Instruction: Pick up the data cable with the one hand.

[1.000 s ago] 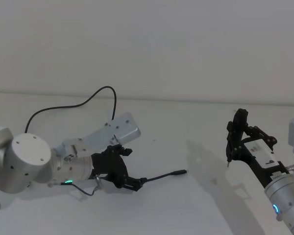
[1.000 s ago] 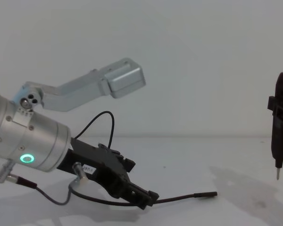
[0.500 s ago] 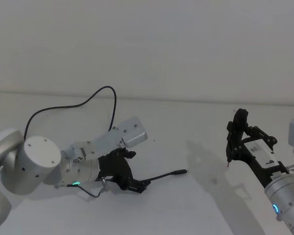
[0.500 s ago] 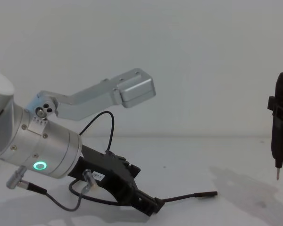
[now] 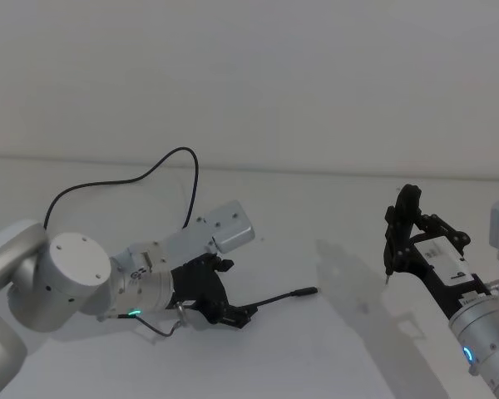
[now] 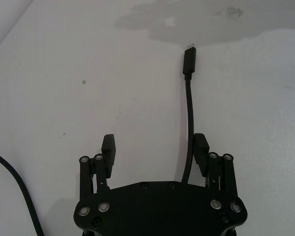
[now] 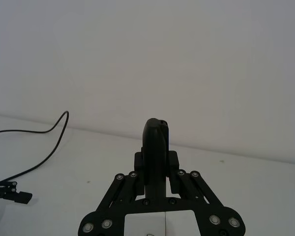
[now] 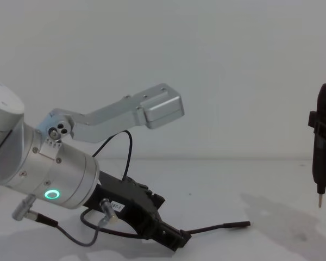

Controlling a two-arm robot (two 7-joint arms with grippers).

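We see the left gripper's (image 6: 155,143) jaws standing apart, low over the table (image 5: 333,249). The data cable (image 6: 189,113) runs between them, close against one finger (image 6: 201,147) and well clear of the other. Nothing is clamped on it. The cord lies flat on the table and runs out past the fingertips to its short, thicker plug (image 6: 188,61), which rests near the middle of the table.

From the head we see the left gripper (image 5: 241,316) toward the table's near left side, tilted down at the surface. Behind it, the cable (image 5: 274,299) loops away toward the far edge on the left.

The right gripper (image 7: 155,162) has its jaws closed on a black pen-like tool (image 7: 155,132). It hangs above the table's right side, metal tip (image 8: 319,204) pointing down, well apart from the cable.
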